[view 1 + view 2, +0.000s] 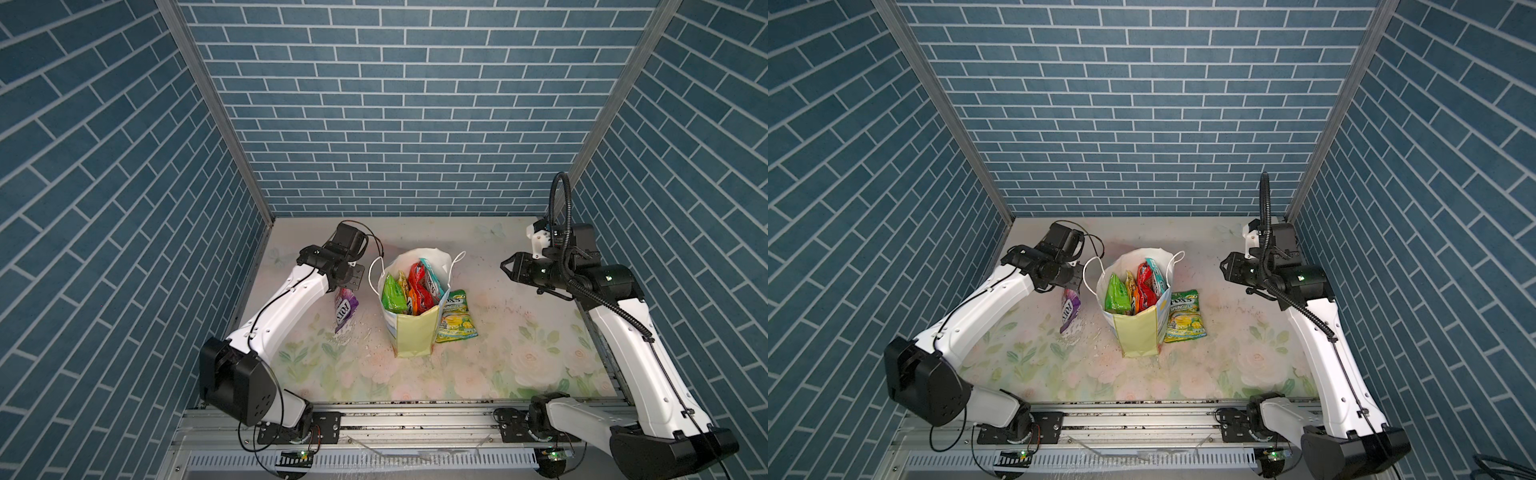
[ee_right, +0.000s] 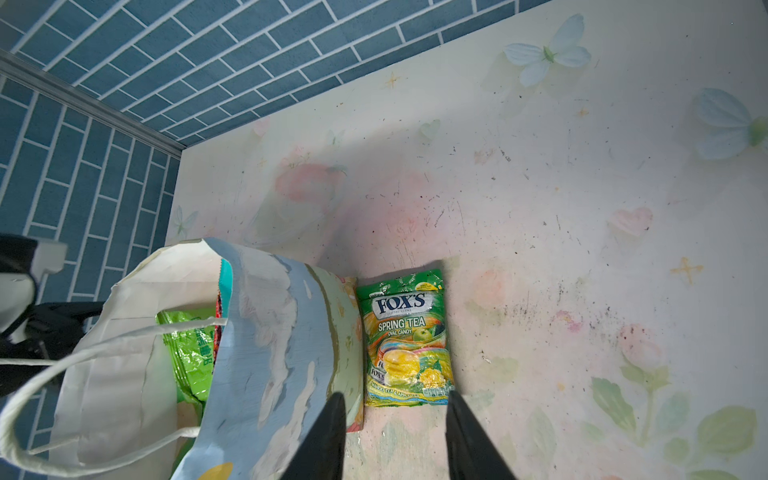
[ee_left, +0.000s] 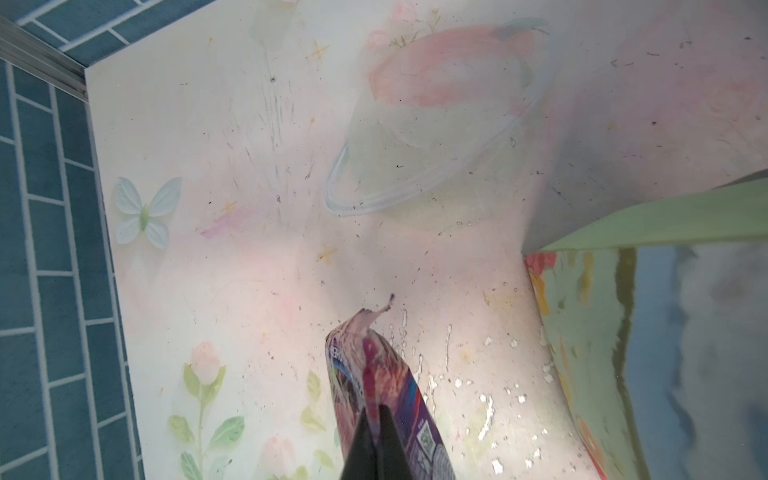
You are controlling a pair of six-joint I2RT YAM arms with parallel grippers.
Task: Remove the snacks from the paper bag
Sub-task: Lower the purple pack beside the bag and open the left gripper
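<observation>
- Blue brick-patterned walls close in a pale floral-printed bench (image 1: 519, 353). At its middle stands the small upright paper bag (image 1: 413, 336), with a pale yellow side, a sky-print panel and white cord handles.
- Just left of the bag, the left claw (image 3: 375, 415) is pressed together on the top edge of a glossy purple FOX'S candy packet (image 1: 345, 311). The packet hangs down, and I cannot tell whether its lower corner touches the bench.
- Right of the bag, a yellow-green FOX'S Spring Tea candy pack (image 2: 405, 336) lies flat against its base.
- Inside the bag stand a bright green chip bag (image 1: 392, 297), a red snack pack (image 1: 417, 278) and small orange packs between them.
- Well right of the bag, the right claw (image 2: 395, 394) hovers spread and empty.
- The step in hand looks like setting the purple packet down. Lower it until its weight rests on the bench before letting go, since the film is slippery.
- Keep the wrist clear of the bag's left cord loop, because a snag could tip the light bag.
</observation>
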